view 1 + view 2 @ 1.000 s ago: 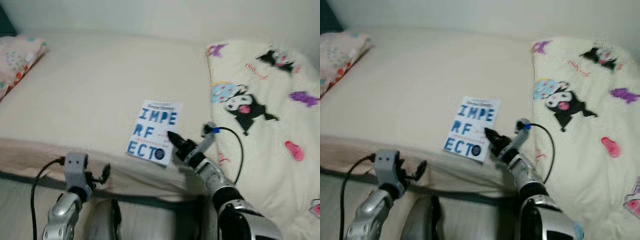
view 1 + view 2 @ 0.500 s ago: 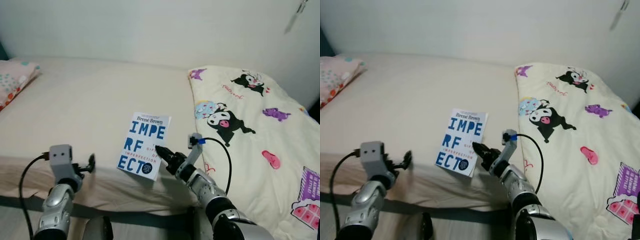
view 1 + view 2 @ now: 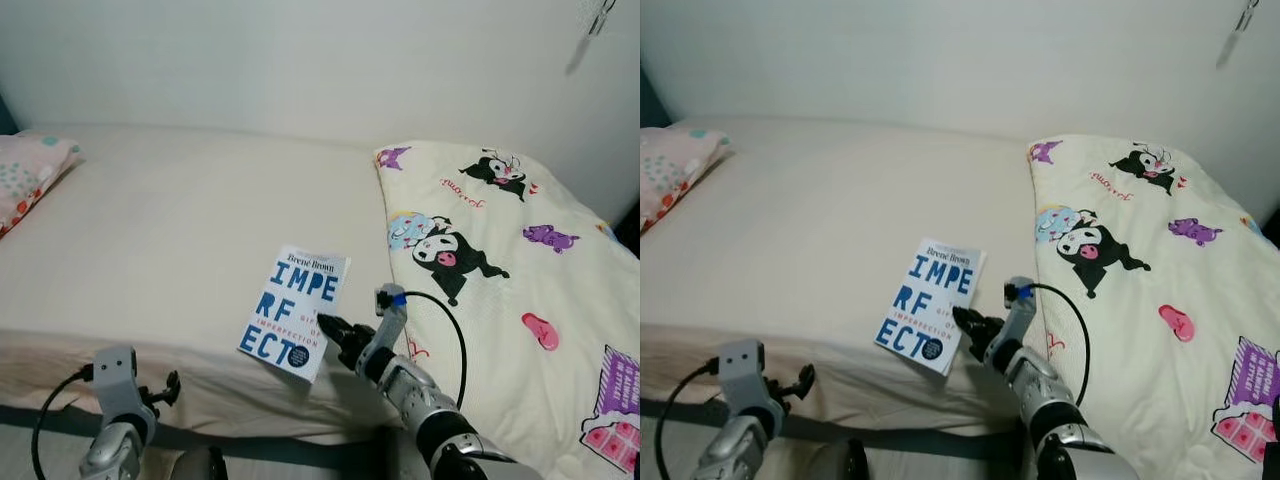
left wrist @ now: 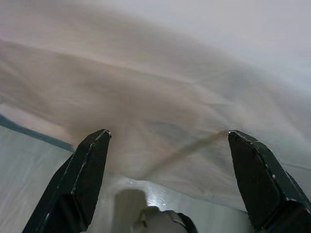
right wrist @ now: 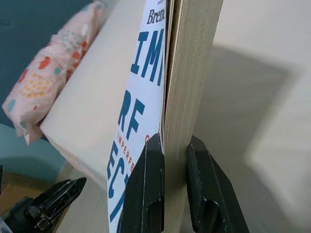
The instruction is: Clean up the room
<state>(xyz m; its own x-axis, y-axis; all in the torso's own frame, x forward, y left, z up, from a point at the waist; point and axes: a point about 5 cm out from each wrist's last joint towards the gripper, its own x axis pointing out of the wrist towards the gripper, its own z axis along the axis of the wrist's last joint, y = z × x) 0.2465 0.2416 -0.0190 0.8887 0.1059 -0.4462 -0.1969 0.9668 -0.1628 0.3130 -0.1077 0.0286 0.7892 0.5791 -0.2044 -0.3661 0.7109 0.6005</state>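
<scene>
Right end effector (image 3: pixel 328 326) pinching a book (image 3: pixel 295 312) at its right edge, one black finger (image 5: pixel 144 194) on the white cover with big blue letters and the other pressed on the back cover. Book held tilted just above the cream bed (image 3: pixel 170 220), near the front edge of the mattress, cover facing the robot. Just beside it to the right, a cream blanket (image 3: pixel 510 270) printed with black cartoon figures, covering the right part of the bed. A black cable (image 3: pixel 450 325) looping from the right wrist over the blanket edge. Far at the left end of the bed, a pink dotted pillow (image 3: pixel 28 175), well apart from the book. Left end effector (image 4: pixel 167 160) low in front of the mattress side, fingers spread wide and gripping nothing, pointing toward the wrinkled sheet at the bed edge. Plain white wall (image 3: pixel 300 60) behind the bed.
</scene>
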